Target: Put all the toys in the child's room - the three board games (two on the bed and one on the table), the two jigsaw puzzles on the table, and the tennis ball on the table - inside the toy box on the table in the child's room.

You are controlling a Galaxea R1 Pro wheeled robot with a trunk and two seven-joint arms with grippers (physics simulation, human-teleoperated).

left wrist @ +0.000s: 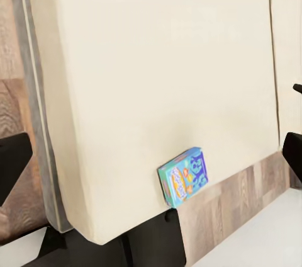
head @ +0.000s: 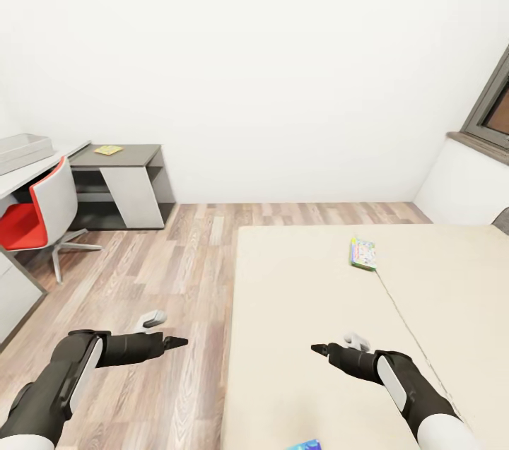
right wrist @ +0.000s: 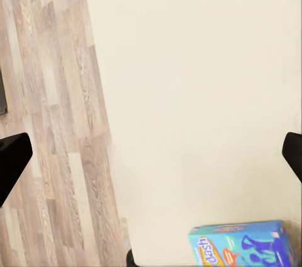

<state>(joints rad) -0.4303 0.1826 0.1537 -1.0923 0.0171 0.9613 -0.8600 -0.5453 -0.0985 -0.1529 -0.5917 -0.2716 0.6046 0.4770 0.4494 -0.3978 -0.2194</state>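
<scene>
You have two board games on the bed (head: 311,337), and neither is picked up yet. The green-and-yellow board game (head: 363,253) lies flat on the mattress, far from you, just beside the seam that runs down the bed. The blue board game (right wrist: 242,244) lies at the near end of the bed, close under your arms; in the head view only a corner of it shows at the lower edge, and the left wrist view has it near the mattress corner.

Your right gripper (head: 322,348) hangs over the bed between the two boxes, holding nothing. Your left gripper (head: 178,342) hangs over the wood floor (head: 184,259) just off the bed's left side, also holding nothing. In each wrist view the finger tips sit at opposite edges of the picture, so both pairs of jaws stand spread wide.

Well away from the bed to the left, against the wall, the toy box (head: 21,151) sits on the table (head: 42,171), with a red-seated chair (head: 35,220) in front. What lies inside the box cannot be seen from here. A flat yellowish item (head: 108,149) rests on the dark side desk (head: 116,153), too small to identify.

By my judgement, at least the two bed games are left to move, starting with the blue one nearest you.
</scene>
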